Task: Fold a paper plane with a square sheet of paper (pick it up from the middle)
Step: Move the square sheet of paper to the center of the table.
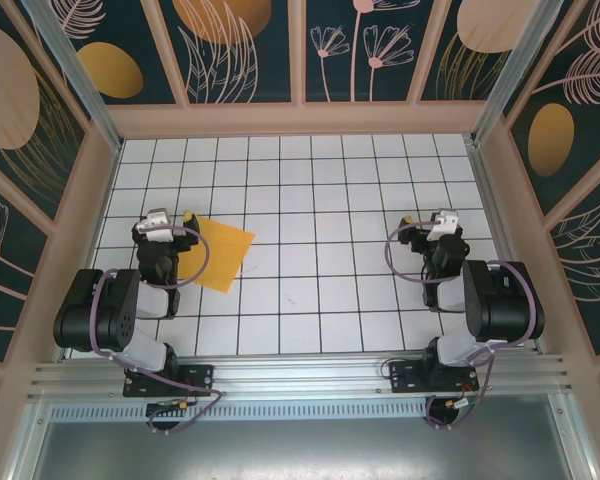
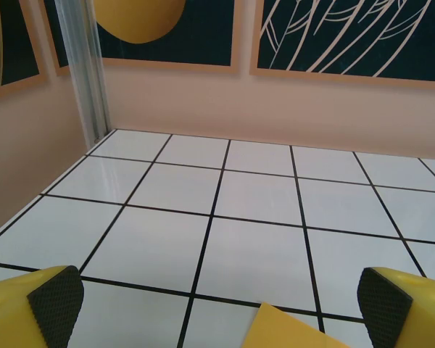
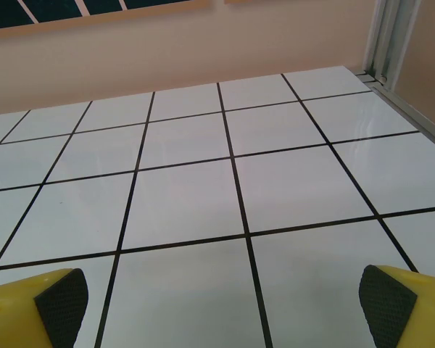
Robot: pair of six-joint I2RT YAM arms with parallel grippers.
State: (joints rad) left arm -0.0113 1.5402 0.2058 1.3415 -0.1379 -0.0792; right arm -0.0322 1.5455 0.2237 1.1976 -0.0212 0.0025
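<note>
1. Tabletop (image 1: 310,180): white, glossy, ruled into square tiles by black grid lines. It is bare from the sheet's right corner across to the right wall, and bare from the sheet to the far wall.

2. Enclosure walls (image 1: 300,118): peach-coloured frame boards on three sides, with dark panels of leaf and flower drawings above them. The left wall is the one nearest the sheet, with about two columns of tiles between them.

3. Left arm (image 1: 100,310): black, jointed, with a purple cable. Its base is nearer than the sheet and its wrist reaches over the sheet's left part.

4. Right arm (image 1: 500,295): black, matching the left. It stands well apart from the sheet, on its right side.

5. Square sheet of paper (image 1: 220,252): thin, orange-yellow, lying flat on the tabletop left of centre and turned so that its corners point outward. The right and near edges are free. The left part is covered by the left arm's wrist. One corner shows in the left wrist view (image 2: 290,330), low between the pads.

6. Left gripper (image 2: 217,304): yellow fingers with black textured pads (image 2: 56,299). Jaws spread wide, holding nothing, above the sheet's left part.

7. Right gripper (image 3: 217,301): same build. Jaws spread wide, holding nothing, above bare tiles far right of the sheet.
</note>
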